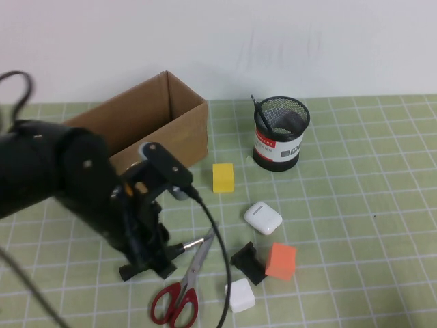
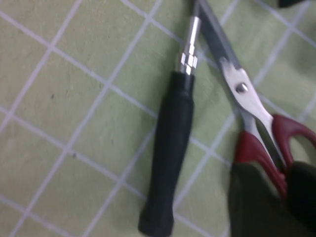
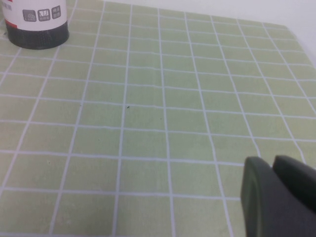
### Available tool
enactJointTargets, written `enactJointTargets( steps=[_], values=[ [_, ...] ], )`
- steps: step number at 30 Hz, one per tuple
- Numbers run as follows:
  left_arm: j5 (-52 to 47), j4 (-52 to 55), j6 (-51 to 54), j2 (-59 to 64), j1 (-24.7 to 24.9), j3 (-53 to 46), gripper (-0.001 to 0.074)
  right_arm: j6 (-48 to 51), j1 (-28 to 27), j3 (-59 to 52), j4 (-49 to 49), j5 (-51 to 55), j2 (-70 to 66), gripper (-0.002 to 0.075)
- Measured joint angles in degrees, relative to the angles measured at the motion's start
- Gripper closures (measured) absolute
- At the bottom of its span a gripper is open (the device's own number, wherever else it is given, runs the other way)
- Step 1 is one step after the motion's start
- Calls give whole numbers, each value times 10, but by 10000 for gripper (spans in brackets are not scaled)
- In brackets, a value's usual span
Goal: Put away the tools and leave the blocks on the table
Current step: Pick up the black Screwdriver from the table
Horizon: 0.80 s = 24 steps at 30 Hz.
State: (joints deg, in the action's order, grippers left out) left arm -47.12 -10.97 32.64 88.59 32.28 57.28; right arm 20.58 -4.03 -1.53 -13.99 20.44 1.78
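Observation:
My left gripper [image 1: 147,265] is low over the mat at the front left, right by the black-handled screwdriver [image 2: 170,163], whose steel shaft [image 1: 193,244] pokes out toward the scissors. In the left wrist view its fingers [image 2: 252,202] are slightly open and empty, overlapping the red handles of the scissors [image 2: 256,123]. The scissors [image 1: 181,294] lie at the front. A thin black rod [image 1: 261,113] stands in the mesh cup [image 1: 280,133]. The yellow block [image 1: 223,177], orange block [image 1: 280,260] and white block [image 1: 240,295] sit on the table [image 1: 355,205]. My right gripper [image 3: 276,197] is shut and empty over bare mat.
An open cardboard box [image 1: 136,123] stands at the back left behind my left arm. A white earbud case [image 1: 263,217] and a small black clip [image 1: 248,262] lie among the blocks. The mesh cup's base also shows in the right wrist view [image 3: 34,24].

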Motion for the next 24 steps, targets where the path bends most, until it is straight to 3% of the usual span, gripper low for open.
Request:
enactJointTargets(
  steps=[4,7,20,24],
  values=[
    [1,0,4,51,0,29,449,0,0,0,0,0,0,732],
    [2,11,20,78,0,45,391,0,0,0,0,0,0,732],
    [56,36,24,157,0,52,367,0,0,0,0,0,0,732],
    [60,39,25,177,0,52,419,0,0,0,0,0,0,732]
  ],
)
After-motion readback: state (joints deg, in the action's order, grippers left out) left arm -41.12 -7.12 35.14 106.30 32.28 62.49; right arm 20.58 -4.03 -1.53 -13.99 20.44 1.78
